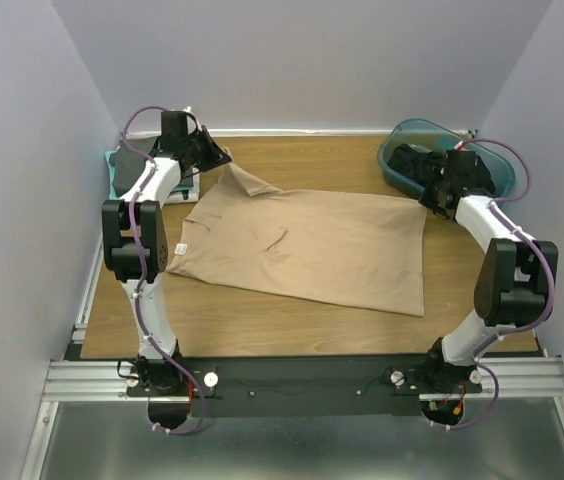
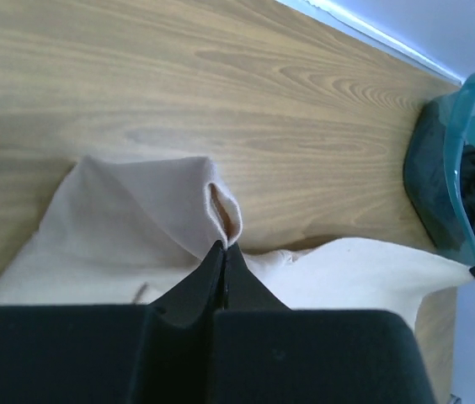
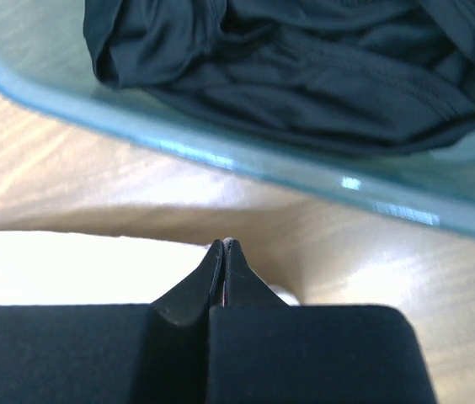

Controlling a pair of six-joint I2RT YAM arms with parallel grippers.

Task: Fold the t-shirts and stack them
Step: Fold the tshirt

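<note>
A tan t-shirt (image 1: 302,250) lies spread flat across the middle of the wooden table. My left gripper (image 1: 224,165) is at its far left corner, shut on the raised sleeve fold; in the left wrist view the gripper (image 2: 223,246) pinches the tan cloth (image 2: 136,219) at its tips. My right gripper (image 1: 430,205) is at the shirt's far right corner, next to the tub. In the right wrist view the gripper (image 3: 224,244) is shut with a sliver of the pale shirt (image 3: 69,269) between its tips. Dark shirts (image 1: 417,162) (image 3: 305,76) lie crumpled in the tub.
A teal plastic tub (image 1: 402,135) stands at the far right corner; it also shows in the left wrist view (image 2: 456,143) and the right wrist view (image 3: 221,160). A small pile of folded teal, dark and white cloth (image 1: 122,170) lies at the far left edge, behind the left arm.
</note>
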